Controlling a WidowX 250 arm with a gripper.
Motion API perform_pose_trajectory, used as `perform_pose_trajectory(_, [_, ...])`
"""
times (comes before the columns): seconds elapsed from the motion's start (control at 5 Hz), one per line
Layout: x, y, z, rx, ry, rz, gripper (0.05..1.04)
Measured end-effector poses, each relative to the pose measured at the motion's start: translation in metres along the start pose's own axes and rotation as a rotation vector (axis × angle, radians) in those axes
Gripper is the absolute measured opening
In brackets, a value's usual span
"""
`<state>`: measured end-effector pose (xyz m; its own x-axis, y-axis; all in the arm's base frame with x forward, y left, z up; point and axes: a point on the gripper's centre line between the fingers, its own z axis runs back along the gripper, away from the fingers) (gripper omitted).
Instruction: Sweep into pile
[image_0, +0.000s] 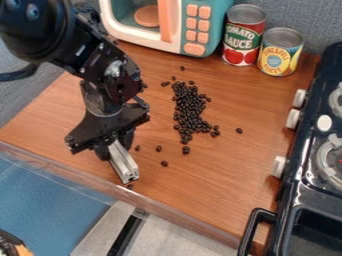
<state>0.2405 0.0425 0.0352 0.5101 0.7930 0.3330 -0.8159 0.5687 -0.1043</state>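
Observation:
At the left of the counter hangs the gripper, shut on a short silver metal bar that slants down toward the counter's front edge. Right of the gripper, and apart from the bar, small black beans lie in a long, loose heap. Several stray beans are scattered between the bar and the heap. One bean lies alone to the right of the heap, and another is close by the bar's upper end.
A toy microwave stands at the back, with a tomato sauce can and a pineapple can to its right. The black toy stove borders the right side. A clear ledge runs along the counter's front.

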Motion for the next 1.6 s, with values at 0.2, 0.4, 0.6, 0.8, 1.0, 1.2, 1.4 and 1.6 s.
perform_pose_trajectory(0.2, [-0.008, -0.002, -0.007, -0.023, 0.029, -0.008, 0.381])
perform_pose_trajectory(0.4, [-0.010, -0.006, -0.011, -0.060, 0.024, -0.004, 0.381])
perform_pose_trajectory(0.6, [-0.011, -0.013, -0.017, -0.089, -0.001, -0.007, 0.381])
perform_pose_trajectory(0.8, [-0.009, -0.019, -0.021, -0.100, -0.038, -0.004, 0.381])
perform_pose_trajectory(1.0, [-0.010, -0.030, -0.029, -0.107, -0.070, -0.018, 0.381])
perform_pose_trajectory(1.2, [-0.005, -0.044, -0.036, -0.119, -0.104, -0.038, 0.381])
perform_pose_trajectory(1.4, [0.001, -0.059, -0.040, -0.131, -0.118, -0.019, 0.381])
perform_pose_trajectory(1.6, [0.006, -0.073, -0.044, -0.142, -0.128, 0.007, 0.381])
